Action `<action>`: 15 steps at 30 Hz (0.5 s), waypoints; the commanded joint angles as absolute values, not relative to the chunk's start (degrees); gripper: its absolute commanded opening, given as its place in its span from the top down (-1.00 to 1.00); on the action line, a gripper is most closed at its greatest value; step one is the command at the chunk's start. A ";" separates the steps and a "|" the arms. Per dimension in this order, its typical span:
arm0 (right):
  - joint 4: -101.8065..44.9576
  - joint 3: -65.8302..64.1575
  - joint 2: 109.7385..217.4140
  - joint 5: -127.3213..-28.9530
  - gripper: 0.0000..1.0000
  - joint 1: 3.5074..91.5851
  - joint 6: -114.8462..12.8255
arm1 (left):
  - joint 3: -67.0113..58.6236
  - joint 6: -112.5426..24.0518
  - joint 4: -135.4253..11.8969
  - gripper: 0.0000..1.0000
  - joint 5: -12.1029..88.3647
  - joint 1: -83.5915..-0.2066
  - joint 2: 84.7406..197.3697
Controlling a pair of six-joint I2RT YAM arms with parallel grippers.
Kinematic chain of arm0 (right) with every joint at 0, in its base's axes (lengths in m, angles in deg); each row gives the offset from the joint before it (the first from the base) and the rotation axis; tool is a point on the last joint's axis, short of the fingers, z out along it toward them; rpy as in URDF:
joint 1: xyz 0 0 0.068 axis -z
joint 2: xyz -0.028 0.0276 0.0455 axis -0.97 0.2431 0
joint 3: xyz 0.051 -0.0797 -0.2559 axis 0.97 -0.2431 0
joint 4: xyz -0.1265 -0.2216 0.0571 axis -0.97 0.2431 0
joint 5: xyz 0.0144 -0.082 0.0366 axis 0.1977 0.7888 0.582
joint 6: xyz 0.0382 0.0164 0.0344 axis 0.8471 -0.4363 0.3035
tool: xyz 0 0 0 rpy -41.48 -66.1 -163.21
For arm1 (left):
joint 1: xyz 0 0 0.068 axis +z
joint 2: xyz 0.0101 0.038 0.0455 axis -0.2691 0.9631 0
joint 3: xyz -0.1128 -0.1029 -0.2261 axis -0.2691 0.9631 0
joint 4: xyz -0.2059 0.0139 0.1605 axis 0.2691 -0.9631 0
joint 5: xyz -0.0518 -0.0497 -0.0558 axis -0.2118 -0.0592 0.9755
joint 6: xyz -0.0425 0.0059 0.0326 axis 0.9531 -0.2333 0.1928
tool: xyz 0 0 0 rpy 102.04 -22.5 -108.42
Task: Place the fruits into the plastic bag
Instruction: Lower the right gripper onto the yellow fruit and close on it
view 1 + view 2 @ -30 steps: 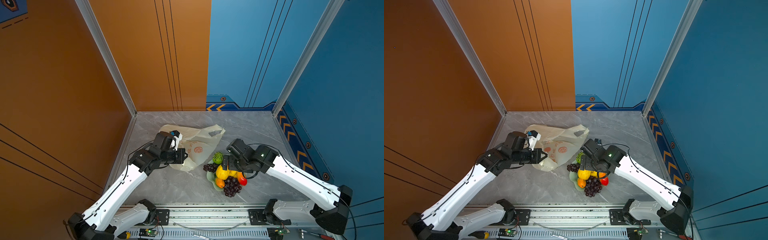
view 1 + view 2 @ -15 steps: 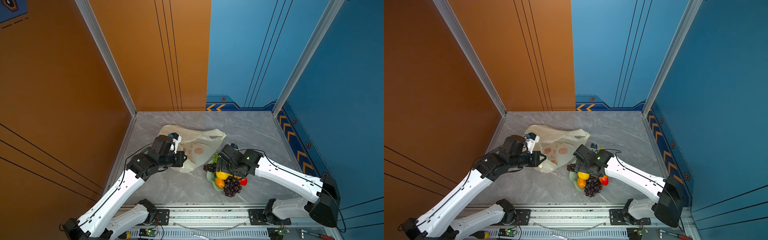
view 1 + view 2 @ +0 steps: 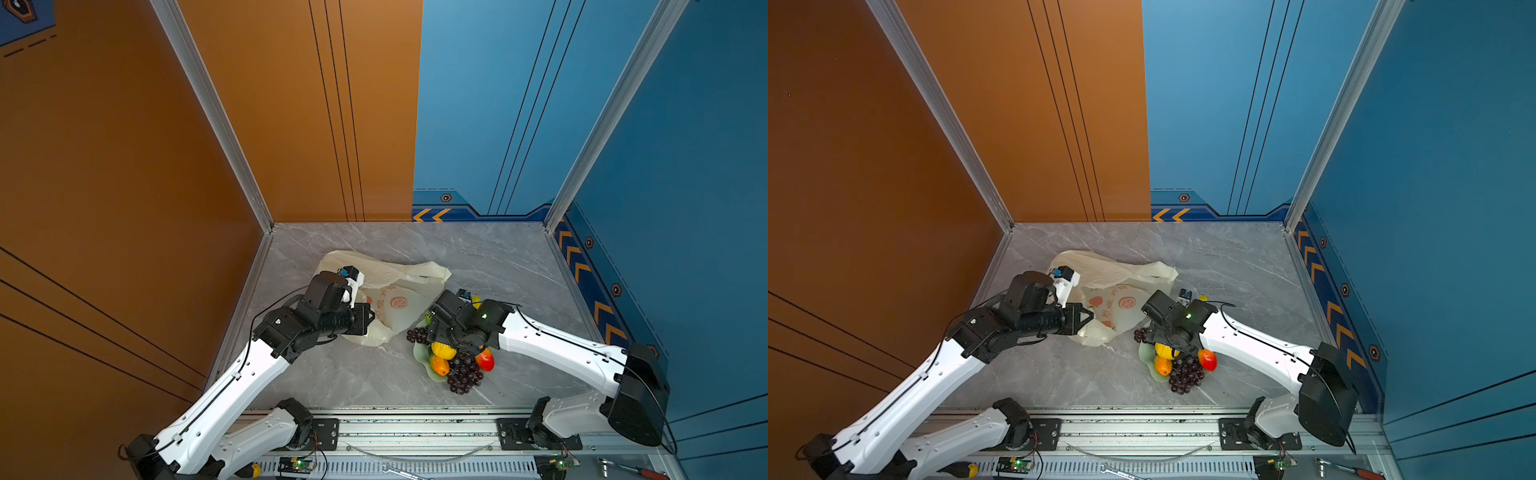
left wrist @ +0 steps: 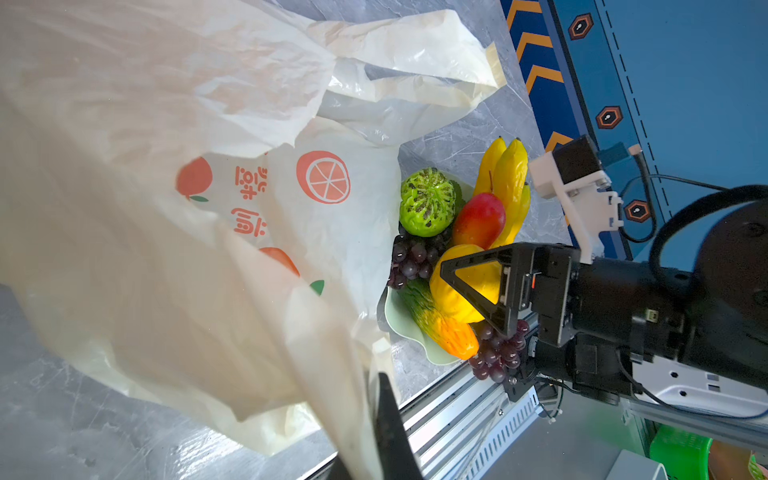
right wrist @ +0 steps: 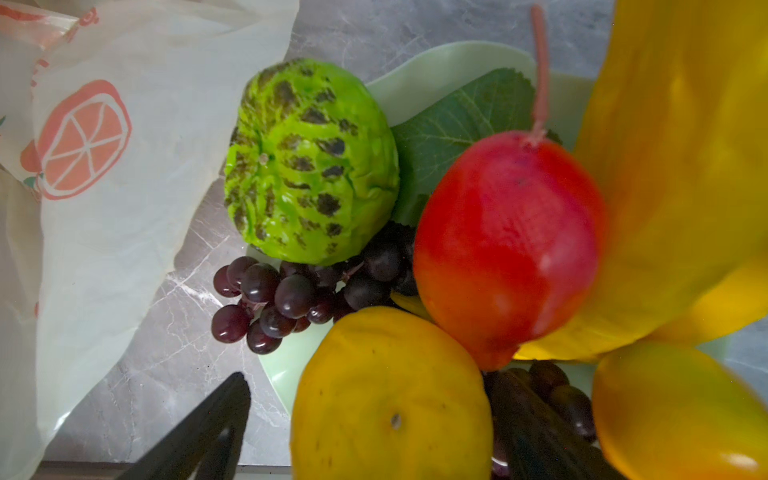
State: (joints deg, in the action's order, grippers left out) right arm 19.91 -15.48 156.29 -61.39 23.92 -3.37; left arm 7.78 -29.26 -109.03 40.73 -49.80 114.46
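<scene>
The cream plastic bag lies crumpled left of the fruits, orange print up. My left gripper is shut on its near edge, and film drapes over one black finger. The fruits are heaped on a pale green dish: a yellow ball, a bumpy green fruit, a red mango, bananas and dark grapes. My right gripper stands open astride the yellow ball, with a gap showing at one finger.
A second grape bunch, an orange-green fruit and another mango fill the dish's near side. The metal rail runs along the front edge. Orange and blue walls close in the grey marble floor.
My right arm has swung in and down over the dish until its jaws straddle the yellow ball, and they have narrowed a little. My left gripper has kept its hold on the bag.
</scene>
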 commanded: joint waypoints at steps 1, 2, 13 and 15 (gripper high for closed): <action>20.04 -16.35 157.42 -61.93 -0.74 24.35 -2.15 | 8.39 -28.93 -109.05 1.00 39.82 -50.33 114.46; 20.02 -16.44 157.49 -61.88 -0.74 24.50 -2.09 | 8.39 -28.91 -109.04 1.00 39.75 -50.33 114.45; 20.05 -18.05 156.59 -62.01 -0.42 25.44 -2.33 | 8.40 -28.61 -109.01 1.00 39.31 -50.59 114.20; 20.04 -18.08 156.33 -61.85 -0.35 25.40 -2.45 | 8.39 -28.56 -109.04 1.00 39.17 -50.67 114.15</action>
